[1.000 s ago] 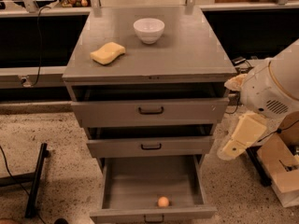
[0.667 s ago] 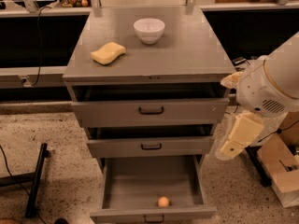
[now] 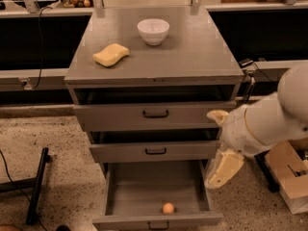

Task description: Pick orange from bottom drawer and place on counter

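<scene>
The orange (image 3: 168,208) lies near the front of the bottom drawer (image 3: 144,187), which is pulled wide open. The counter (image 3: 197,49) is the grey top of the cabinet. My gripper (image 3: 219,143) hangs to the right of the cabinet, beside the middle drawer (image 3: 155,151). It is above and to the right of the orange and not touching it. Its cream fingers (image 3: 224,169) are spread apart and hold nothing.
A white bowl (image 3: 153,31) and a yellow sponge (image 3: 111,55) sit on the counter. The top drawer (image 3: 155,113) and the middle drawer stand slightly pulled out. A cardboard box (image 3: 291,176) lies on the floor at right, and a black stand leg (image 3: 37,186) at left.
My arm and gripper have moved down and to the left, closer to the open bottom drawer. The orange, bowl and sponge have not moved.
</scene>
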You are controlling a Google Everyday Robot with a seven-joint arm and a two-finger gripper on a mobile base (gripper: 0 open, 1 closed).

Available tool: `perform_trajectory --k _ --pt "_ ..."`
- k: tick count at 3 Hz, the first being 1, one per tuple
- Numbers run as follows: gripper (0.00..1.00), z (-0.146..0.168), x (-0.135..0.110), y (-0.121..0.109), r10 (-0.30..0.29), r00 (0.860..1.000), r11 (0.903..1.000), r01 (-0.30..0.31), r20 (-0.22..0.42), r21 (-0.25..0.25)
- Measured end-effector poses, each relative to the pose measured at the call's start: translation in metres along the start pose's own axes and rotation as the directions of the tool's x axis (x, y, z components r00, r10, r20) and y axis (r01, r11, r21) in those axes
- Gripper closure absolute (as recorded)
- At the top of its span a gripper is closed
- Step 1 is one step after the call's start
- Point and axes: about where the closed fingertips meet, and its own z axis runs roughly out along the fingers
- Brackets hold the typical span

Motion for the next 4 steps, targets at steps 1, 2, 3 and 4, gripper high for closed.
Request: perform_trajectory --k 1,2,3,4 --pt "0.0 0.008 0.001 -0.013 -0.008 1.0 0.998 0.007 0.011 0.062" --pt "0.0 0.009 0.0 -0.009 -0.021 1.0 0.9986 0.021 -0.005 0.048" --pt "0.0 0.039 0.016 -0.028 -0.013 1.0 0.9988 0.013 -0.001 0.046" --pt "0.0 0.098 0.056 -0.027 0.083 0.997 0.9956 -0.082 -0.011 0.044"
